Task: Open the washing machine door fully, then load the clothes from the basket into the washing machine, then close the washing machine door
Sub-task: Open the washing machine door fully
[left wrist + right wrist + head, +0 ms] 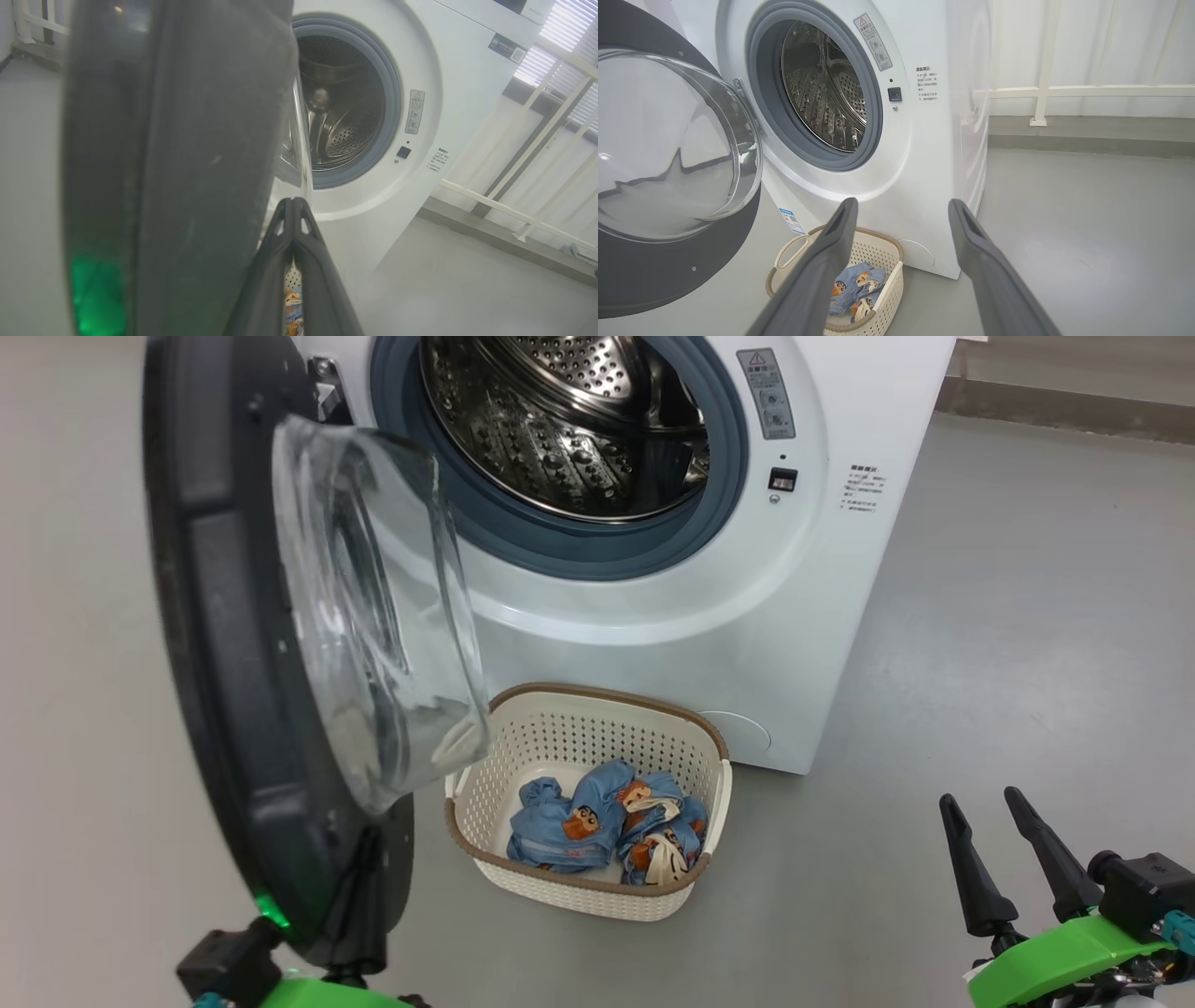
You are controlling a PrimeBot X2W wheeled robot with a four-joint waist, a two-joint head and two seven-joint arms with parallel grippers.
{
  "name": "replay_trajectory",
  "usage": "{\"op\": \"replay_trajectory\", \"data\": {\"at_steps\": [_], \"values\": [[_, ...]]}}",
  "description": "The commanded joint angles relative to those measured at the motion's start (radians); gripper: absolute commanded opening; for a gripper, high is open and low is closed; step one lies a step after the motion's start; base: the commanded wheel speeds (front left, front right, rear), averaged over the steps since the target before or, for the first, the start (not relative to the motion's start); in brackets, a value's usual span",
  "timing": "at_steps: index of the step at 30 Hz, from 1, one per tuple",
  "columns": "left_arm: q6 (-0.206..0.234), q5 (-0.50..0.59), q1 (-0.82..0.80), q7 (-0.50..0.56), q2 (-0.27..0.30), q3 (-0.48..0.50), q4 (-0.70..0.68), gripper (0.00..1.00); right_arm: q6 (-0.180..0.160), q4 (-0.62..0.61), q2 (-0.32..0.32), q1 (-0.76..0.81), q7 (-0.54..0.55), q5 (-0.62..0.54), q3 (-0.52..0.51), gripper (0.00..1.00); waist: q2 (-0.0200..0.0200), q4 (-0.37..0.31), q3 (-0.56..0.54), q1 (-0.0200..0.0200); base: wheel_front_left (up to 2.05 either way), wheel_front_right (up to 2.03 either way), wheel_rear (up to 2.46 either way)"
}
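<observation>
The washing machine point(747, 644) stands with its steel drum point(579, 420) exposed. The washing machine door point(233, 644) hangs swung out to the left, its glass bulge facing the basket. My left gripper point(370, 845) is shut with nothing in it, and its fingertips point(292, 205) sit close beside the black door rim point(187, 163) at the door's lower edge. The basket point(523, 887) rests on the floor before the machine and holds the blue printed clothes point(597, 821). My right gripper point(980, 800) is open and empty at the lower right, well away from the basket point(887, 298) and clothes point(852, 284).
Grey floor point(1008, 644) spreads to the right of the machine. A white railing point(1087, 91) and a low ledge point(1087, 135) run along the wall behind. The door point(668, 149) overhangs the basket's left side.
</observation>
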Motion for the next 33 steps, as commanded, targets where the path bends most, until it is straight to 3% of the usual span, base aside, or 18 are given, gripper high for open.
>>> {"op": "replay_trajectory", "data": {"at_steps": [1,14,33], "values": [[0.017,-0.003,-0.013,-0.007,0.030,0.057,-0.032,0.00,0.006,-0.023,-0.017,-0.018,-0.012,-0.009,0.015,1.00,-0.0001,-0.001,0.000,0.0000,0.00,0.00,0.00],[0.046,-0.009,0.010,-0.007,0.075,0.187,-0.059,0.00,0.006,-0.028,-0.017,-0.020,-0.012,-0.011,0.006,1.00,-0.0001,-0.008,0.009,0.0000,0.00,0.00,0.00],[0.047,-0.005,-0.053,-0.007,0.125,0.341,-0.004,0.00,0.006,-0.032,-0.021,-0.033,-0.012,-0.013,0.000,1.00,-0.0001,-0.006,0.040,0.0000,0.00,0.00,0.00]]}}
